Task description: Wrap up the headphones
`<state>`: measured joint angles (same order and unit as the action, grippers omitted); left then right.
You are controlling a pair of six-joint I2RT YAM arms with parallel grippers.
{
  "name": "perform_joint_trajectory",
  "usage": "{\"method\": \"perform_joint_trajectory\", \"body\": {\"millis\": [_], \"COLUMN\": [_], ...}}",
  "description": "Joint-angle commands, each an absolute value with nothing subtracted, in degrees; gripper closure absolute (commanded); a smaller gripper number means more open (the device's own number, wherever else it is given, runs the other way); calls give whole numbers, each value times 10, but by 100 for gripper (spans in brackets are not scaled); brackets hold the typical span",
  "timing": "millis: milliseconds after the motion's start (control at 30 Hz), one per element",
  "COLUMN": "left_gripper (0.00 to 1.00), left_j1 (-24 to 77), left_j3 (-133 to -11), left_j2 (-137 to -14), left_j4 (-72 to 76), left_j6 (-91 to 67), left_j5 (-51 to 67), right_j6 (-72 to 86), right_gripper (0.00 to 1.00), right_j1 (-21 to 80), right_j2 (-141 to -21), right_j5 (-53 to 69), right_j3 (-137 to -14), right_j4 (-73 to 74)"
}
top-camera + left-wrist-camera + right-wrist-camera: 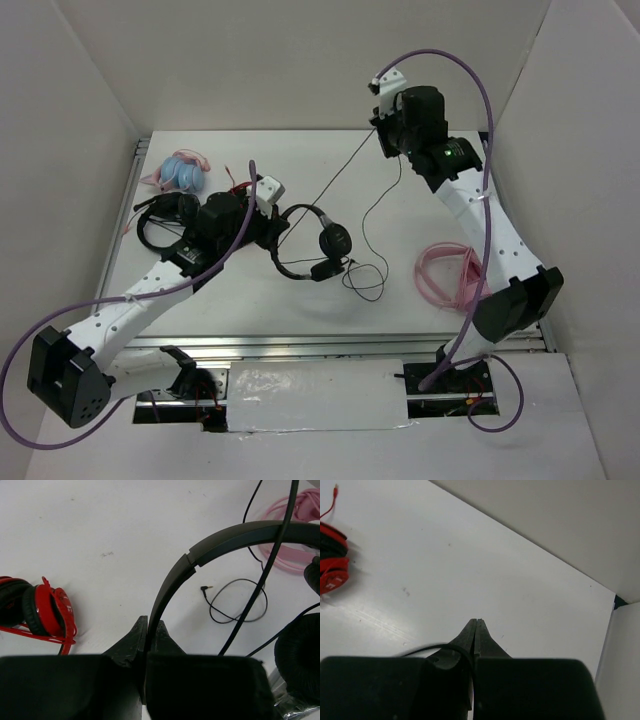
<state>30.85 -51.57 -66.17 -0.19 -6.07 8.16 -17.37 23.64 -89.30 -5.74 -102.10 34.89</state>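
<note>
Both pincers are closed on parts of the same thing. My left pincer is clamped on the thin black headband of the small all-black on-ear headphones. The headphones hang above the middle of the white desk. In the left wrist view, one round padded earcup shows just right of that pincer.

My right pincer hangs high over the far right part of the desk, its fingers pressed together on the long thin black cable. From there the cable runs in a straight, taut line down to the headphones. The rest of it lies in a loose loop on the desk near the earcups, with the small plug lying free.

Red-and-black headphones lie left of my left pincer. A pink headset lies on the right side of the desk, and a pink-and-blue headset sits at the far left corner.
</note>
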Motion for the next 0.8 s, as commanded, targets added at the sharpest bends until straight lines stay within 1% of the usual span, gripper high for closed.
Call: {"method": "perform_joint_trajectory", "body": {"millis": [0,133,167,200,233,267,367,533,767], "left_gripper": [100,100,100,100,100,100,100,100,100], "left_j1": [319,330,331,331,331,331,331,328,319], "left_j3": [-514,-530,-533,-542,-546,-549,-565,-616,-662], "left_j2": [-632,-633,-635,-640,-643,-653,-668,-709,-750], "left_j4": [46,20,17,13,9,3,2,-71,-122], "left_j6": [-62,-71,-89,-94,-94,-91,-103,-154,-197], "left_j5": [117,76,54,24,17,13,6,-92,-174], "right_j6": [-131,-80,-70,-67,-67,-71,-69,-39,-10], "right_gripper": [100,100,100,100,100,100,100,100,100], "right_j1": [191,149,142,138,136,140,144,112,64], "right_j2": [-917,-926,-920,-900,-891,-880,-861,-839,-821], "right_j5": [-19,-10,-3,30,35,35,23,14,7], "right_j3": [-1059,-1039,-1029,-1016,-1001,-972,-947,-902,-887], "right_j4": [294,270,263,246,235,221,191,148,98]}}
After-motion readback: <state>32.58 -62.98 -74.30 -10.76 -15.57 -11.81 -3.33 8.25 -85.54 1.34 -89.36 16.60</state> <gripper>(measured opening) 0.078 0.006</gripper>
